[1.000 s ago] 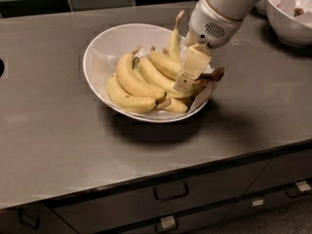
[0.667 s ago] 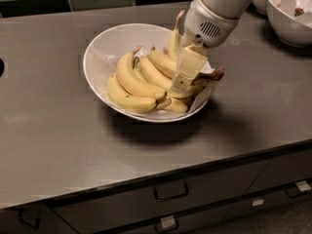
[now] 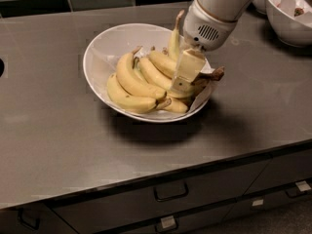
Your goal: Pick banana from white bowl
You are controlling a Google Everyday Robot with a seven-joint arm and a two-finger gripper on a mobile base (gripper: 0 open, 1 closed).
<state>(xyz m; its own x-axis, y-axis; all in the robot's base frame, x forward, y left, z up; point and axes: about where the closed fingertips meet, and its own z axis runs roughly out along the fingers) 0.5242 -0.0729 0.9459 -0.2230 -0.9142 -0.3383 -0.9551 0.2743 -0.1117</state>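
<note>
The wide white bowl stands on the grey counter and holds several yellow bananas. One banana lies at the bowl's right side, its thick dark brown frayed stem sticking out over the rim. My gripper reaches down from the upper right into the bowl's right half. It sits on the bananas just left of that stem and hides part of that banana's body. Another banana stands upright behind the gripper's wrist.
Smaller, deeper white bowls stand at the back right of the counter. A dark opening shows at the left edge. The counter's front edge has drawers with handles below it. Dark tiles line the back wall.
My gripper has moved slightly left and down, deeper among the bananas at the bowl's right side. The bowl and the bananas have not visibly shifted.
</note>
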